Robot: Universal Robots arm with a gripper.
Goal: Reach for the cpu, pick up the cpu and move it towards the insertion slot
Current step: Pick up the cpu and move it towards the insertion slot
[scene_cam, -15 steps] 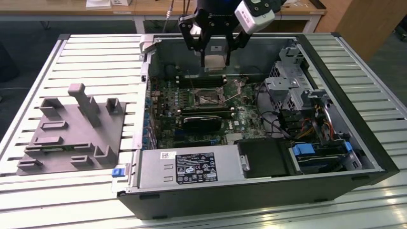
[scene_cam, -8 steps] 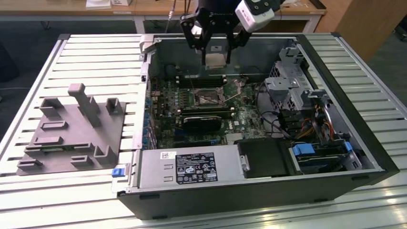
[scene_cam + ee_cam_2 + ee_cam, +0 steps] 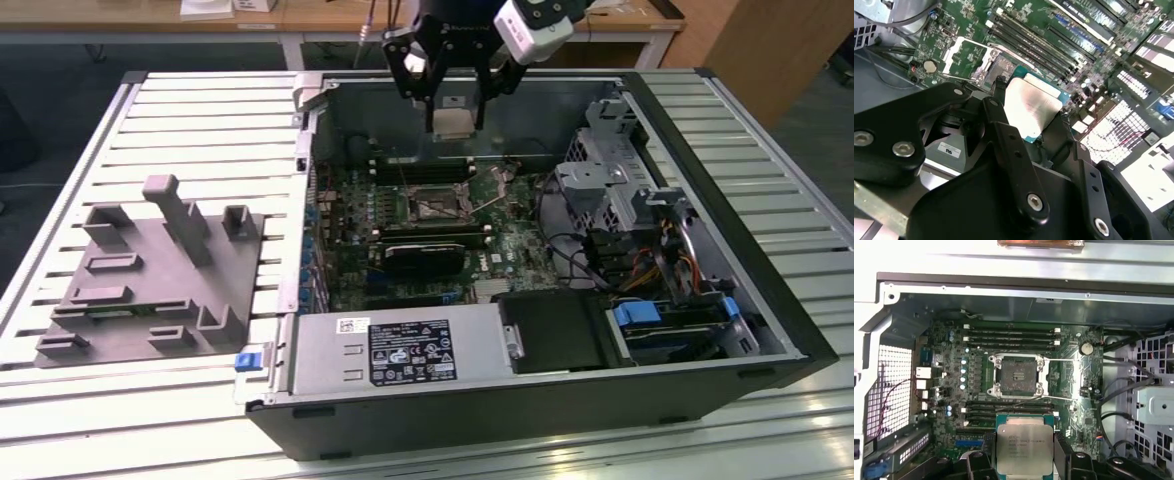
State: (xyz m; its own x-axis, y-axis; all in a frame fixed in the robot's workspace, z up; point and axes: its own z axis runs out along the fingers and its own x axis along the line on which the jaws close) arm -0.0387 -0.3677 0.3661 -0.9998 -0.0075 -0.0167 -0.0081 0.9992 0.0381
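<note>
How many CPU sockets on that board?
1. The socket sits mid-board between the memory slots, empty; the gripper holds the cpu short of it. The gripper hides part of the board, but the exterior view shows no other socket there.

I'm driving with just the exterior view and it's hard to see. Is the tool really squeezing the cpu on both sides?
Observer: Yes. In the first wrist view the tool has a finger against each side of the cpu.
Operator: Is the slot empty?
Observer: Yes, the insertion slot shows a bare dark centre.
Operator: Is the cpu lined up with it?
Observer: No. In that view they sit apart, with the long memory slots between them.
</note>
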